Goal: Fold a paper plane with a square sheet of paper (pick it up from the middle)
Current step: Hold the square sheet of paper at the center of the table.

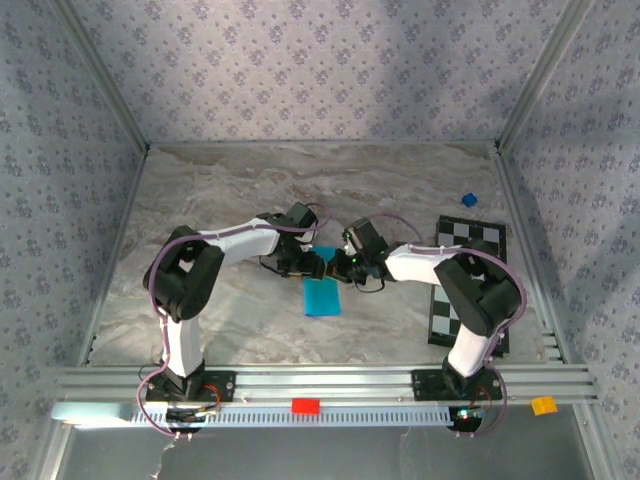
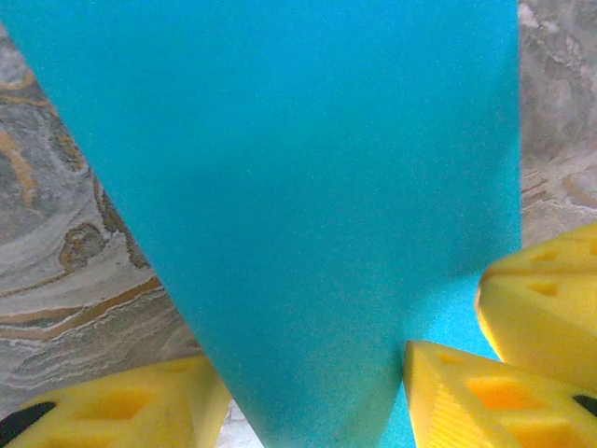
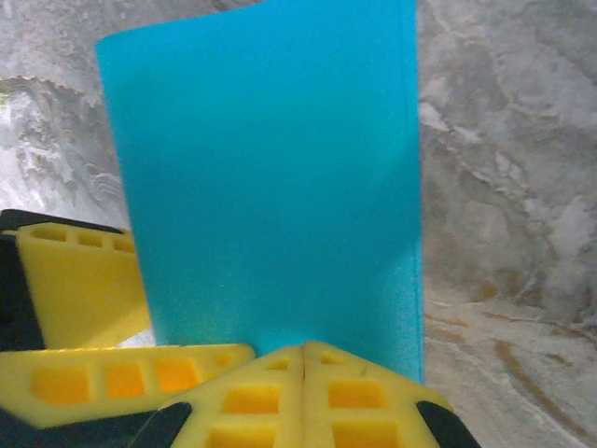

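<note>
Folded square sheet of paper [image 1: 322, 298] lying on marble surface [image 1: 220, 190] between both arms. Left tool [image 2: 312, 411] half open, straddling sheet. Right tool [image 3: 303, 359] closed tight, gripping sheet, tips at sheet's edge.

A table [image 1: 250, 190] with a grey-beige marbled top carries everything. A black-and-white checkered board [image 1: 472, 236] lies flat on its right side, and a tiny blue cube [image 1: 469, 200] sits just beyond the board's far edge. Near the middle the square sheet of paper [image 1: 322, 297], bright cyan, stretches toward the near edge; whether it rests on the surface cannot be told. Aluminium rails [image 1: 330, 380] run along the near edge
</note>
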`<state>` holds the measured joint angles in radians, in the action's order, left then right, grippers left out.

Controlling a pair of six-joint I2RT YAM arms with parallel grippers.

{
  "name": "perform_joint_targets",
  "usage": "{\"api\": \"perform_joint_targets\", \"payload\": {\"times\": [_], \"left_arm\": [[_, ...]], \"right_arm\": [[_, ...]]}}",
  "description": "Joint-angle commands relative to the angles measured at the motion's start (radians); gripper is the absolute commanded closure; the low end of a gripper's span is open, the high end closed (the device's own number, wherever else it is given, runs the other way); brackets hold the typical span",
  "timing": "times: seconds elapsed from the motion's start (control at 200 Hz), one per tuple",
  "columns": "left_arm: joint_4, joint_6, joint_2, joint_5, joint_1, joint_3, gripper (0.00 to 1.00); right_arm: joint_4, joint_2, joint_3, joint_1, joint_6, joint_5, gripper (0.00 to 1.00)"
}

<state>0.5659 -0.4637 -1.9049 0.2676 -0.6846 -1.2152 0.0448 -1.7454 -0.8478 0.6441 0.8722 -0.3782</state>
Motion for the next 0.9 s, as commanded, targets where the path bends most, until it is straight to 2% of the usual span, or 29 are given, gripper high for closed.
{"api": "perform_joint_targets", "payload": {"times": [0.0,0.11,0.265,0.49,0.56,0.725,0.895], "left_arm": [[-0.054,0.016,-0.099,-0.042,-0.021,0.034,0.45],[-0.055,0.008,-0.088,-0.039,-0.021,0.032,0.45],[-0.068,-0.033,-0.026,-0.032,-0.018,0.035,0.43],[-0.139,-0.152,0.195,-0.034,0.006,0.084,0.35],[-0.187,-0.187,0.261,-0.003,0.025,0.126,0.36],[-0.369,-0.271,0.302,0.207,0.057,0.207,0.60],[-0.519,-0.361,0.245,0.300,0.054,0.252,0.86]], "right_arm": [[-0.043,-0.032,0.010,0.006,-0.007,0.035,1.00],[-0.061,-0.053,0.028,0.005,-0.032,0.034,1.00],[-0.161,-0.051,0.019,-0.002,-0.105,0.093,1.00],[-0.233,-0.053,-0.024,-0.027,-0.217,0.076,1.00],[-0.241,-0.059,-0.032,-0.034,-0.236,0.060,1.00],[-0.277,-0.078,-0.059,-0.046,-0.273,0.045,1.00],[-0.280,-0.097,-0.057,-0.033,-0.251,0.065,1.00]]}}
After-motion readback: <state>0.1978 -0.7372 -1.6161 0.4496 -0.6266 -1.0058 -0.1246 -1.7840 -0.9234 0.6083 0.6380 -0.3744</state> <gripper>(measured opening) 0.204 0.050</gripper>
